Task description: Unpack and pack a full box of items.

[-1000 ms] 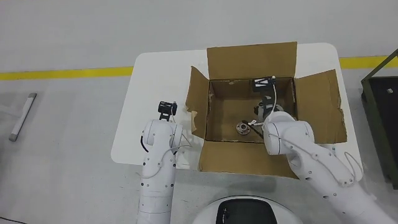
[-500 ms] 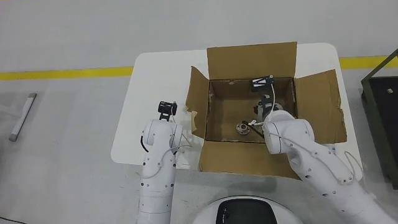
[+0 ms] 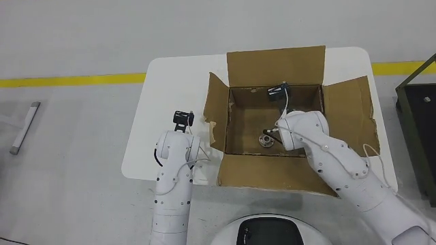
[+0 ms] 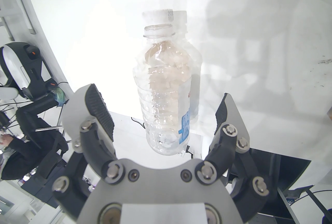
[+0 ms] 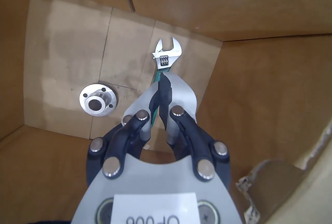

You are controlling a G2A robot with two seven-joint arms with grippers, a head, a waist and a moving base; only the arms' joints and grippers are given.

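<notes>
Cardboard box stands open on the table. Left gripper, fingers spread, faces a plastic bottle. Right gripper is shut, empty, above the adjustable wrench handle, near the flange. Best lifted straight up, clear of the walls.

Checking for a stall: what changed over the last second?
The right gripper, fingers shut but empty above the wrench, shifted inside the box toward the left arm's side. The left gripper, open around the bottle, and the flange stayed put.
</notes>
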